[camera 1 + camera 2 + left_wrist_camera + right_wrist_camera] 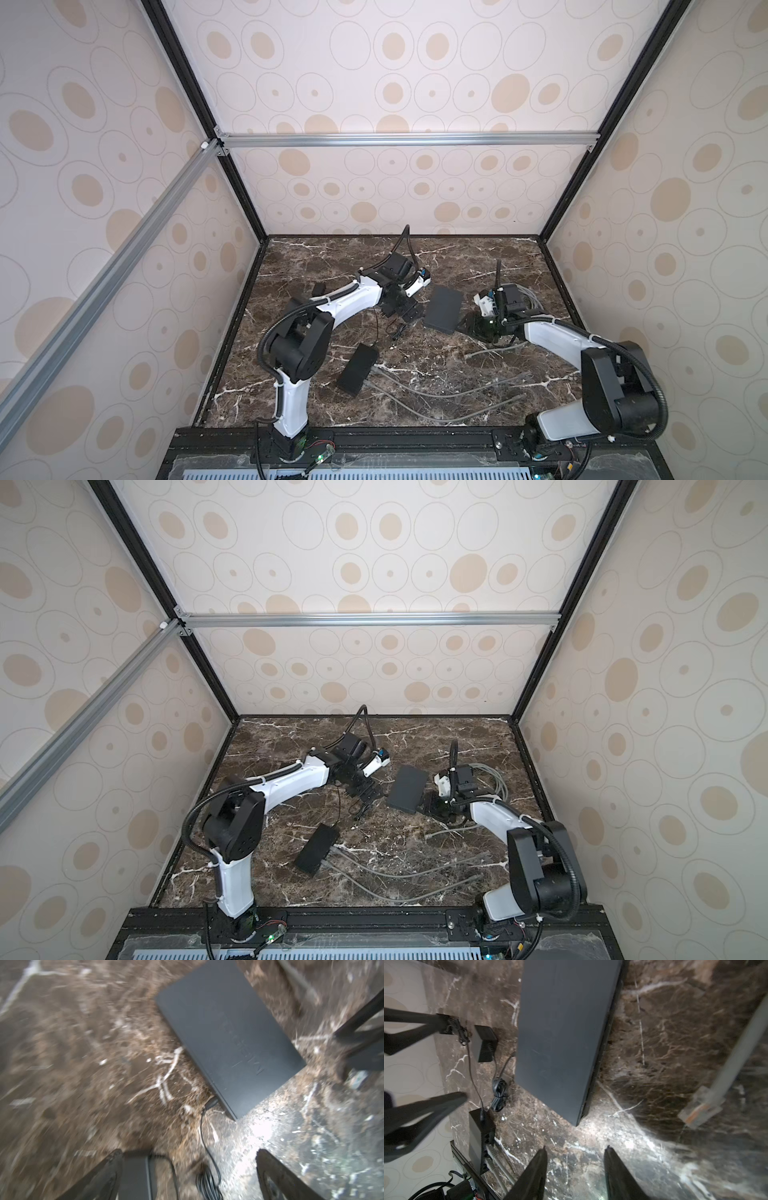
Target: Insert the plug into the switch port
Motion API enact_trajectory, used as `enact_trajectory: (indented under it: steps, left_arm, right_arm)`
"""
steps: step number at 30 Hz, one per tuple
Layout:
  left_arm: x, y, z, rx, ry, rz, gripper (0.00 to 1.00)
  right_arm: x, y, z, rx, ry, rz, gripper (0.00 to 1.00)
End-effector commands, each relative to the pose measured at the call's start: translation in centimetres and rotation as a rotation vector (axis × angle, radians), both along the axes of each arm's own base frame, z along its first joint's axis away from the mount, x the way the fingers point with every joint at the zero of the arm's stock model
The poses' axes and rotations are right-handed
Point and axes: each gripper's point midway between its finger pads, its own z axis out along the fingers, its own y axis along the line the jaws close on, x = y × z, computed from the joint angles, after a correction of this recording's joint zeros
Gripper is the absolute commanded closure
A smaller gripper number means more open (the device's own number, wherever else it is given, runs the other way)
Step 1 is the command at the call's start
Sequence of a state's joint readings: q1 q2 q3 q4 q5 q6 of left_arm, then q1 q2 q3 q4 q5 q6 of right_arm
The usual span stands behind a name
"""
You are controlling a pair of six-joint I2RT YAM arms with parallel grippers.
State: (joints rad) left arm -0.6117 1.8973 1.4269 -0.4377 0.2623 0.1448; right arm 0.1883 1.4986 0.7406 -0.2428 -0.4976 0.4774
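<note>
The switch [444, 309] [409, 789] is a flat black box lying mid-table, seen close in the left wrist view [228, 1039] and the right wrist view [562, 1032]. A thin black power lead [211, 1103] enters its side. A clear plug [699, 1108] on a grey cable lies on the marble beside the switch, free of both grippers; it shows blurred in the right wrist view. My left gripper [189, 1155] [401, 313] stands wide open left of the switch, over a black adapter [135, 1176]. My right gripper [576, 1148] [478, 326] is open and empty near the switch's corner.
A smaller black box [357, 370] [480, 1142] with grey cables in its ports lies front left. A coiled black cord [499, 1093] and the adapter [483, 1043] lie between it and the switch. Loose grey cables [457, 392] cross the front; a grey bundle [534, 299] sits behind the right arm.
</note>
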Motion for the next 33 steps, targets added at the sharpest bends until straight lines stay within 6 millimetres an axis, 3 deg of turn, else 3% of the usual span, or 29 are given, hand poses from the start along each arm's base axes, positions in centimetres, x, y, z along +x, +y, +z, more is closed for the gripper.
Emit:
enact_trajectory:
  steps: [1, 3, 6, 8, 10, 14, 16, 23, 33]
  left_arm:
    - [0.3, 1.9, 0.9, -0.068, 0.014, 0.196, 0.02]
    - [-0.3, 3.4, 0.8, -0.055, 0.011, 0.265, 0.02]
    - [0.1, 7.3, 0.6, 0.074, -0.092, 0.391, 0.02]
    - [0.5, 8.6, -0.1, 0.116, -0.109, 0.41, 0.03]
    - [0.7, 8.9, -1.4, 0.144, -0.077, 0.401, 0.06]
    - [1.3, 8.6, -4.0, 0.191, -0.019, 0.361, 0.33]
    - [1.9, 8.6, -5.0, 0.208, 0.006, 0.356, 0.4]
    - [5.1, 8.9, -6.2, 0.237, 0.01, 0.374, 0.41]
    - [12.3, 10.7, -6.6, 0.182, 0.008, 0.47, 0.47]
  right_arm:
    - [1.6, -0.1, -0.3, -0.009, -0.02, -0.004, 0.52]
    - [1.8, -0.2, -1.0, -0.023, -0.006, -0.017, 0.52]
    - [2.1, -0.3, -1.7, -0.032, 0.005, -0.023, 0.52]
    - [2.2, -0.3, -1.9, -0.033, 0.006, -0.023, 0.52]
    - [2.3, -0.3, -1.9, -0.032, 0.005, -0.018, 0.52]
    - [2.5, -0.4, -1.8, -0.042, -0.002, -0.013, 0.52]
    - [2.6, -0.4, -1.7, -0.051, -0.003, -0.009, 0.52]
    - [3.3, -0.4, -1.4, -0.06, -0.009, -0.003, 0.52]
    - [5.0, 0.0, -2.0, -0.055, 0.001, -0.003, 0.49]
